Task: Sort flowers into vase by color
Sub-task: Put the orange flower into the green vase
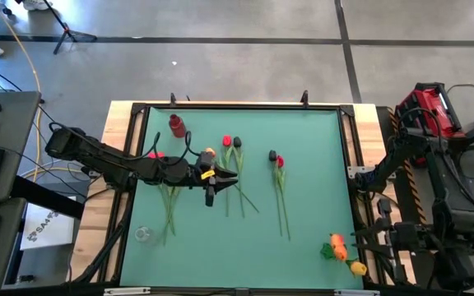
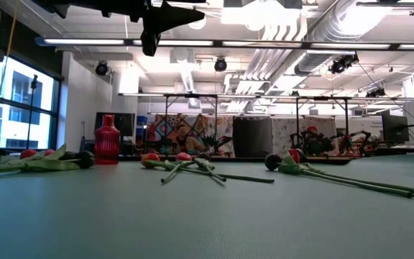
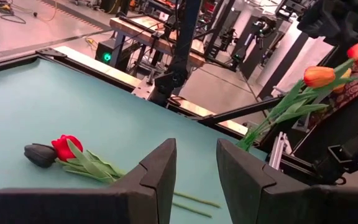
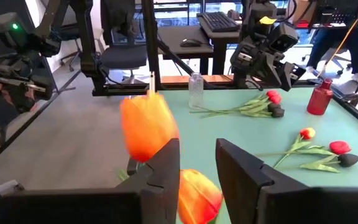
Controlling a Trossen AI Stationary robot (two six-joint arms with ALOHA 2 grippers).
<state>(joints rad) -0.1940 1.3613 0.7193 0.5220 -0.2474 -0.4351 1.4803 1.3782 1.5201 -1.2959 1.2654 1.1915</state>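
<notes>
Tulips lie flat on the green table in three groups. A left bunch [image 1: 167,193] [image 2: 42,162] has red heads. A middle group [image 1: 233,164] [image 2: 185,164] has orange, red and black heads. The right pair [image 1: 280,185] [image 3: 61,152] is one black and one red. Orange tulips [image 1: 336,247] [image 3: 319,76] [image 4: 148,127] stand at the near right corner. My left gripper [image 1: 230,177] [image 2: 196,14] [image 3: 196,168] hangs open and empty, high over the middle group. My right gripper [image 4: 197,168] is open at the right edge, with the orange heads close before its fingers. My right gripper has one orange head [image 4: 197,196] showing low between its open fingers and another [image 4: 148,127] in front of one finger. I cannot tell whether either touches it.
A red bottle vase [image 1: 177,125] [image 2: 107,147] stands near the far left corner. A clear vase [image 1: 142,234] [image 4: 196,90] stands near the near left edge. A black frame rims the table [image 1: 348,164]. Open green surface lies along the near edge.
</notes>
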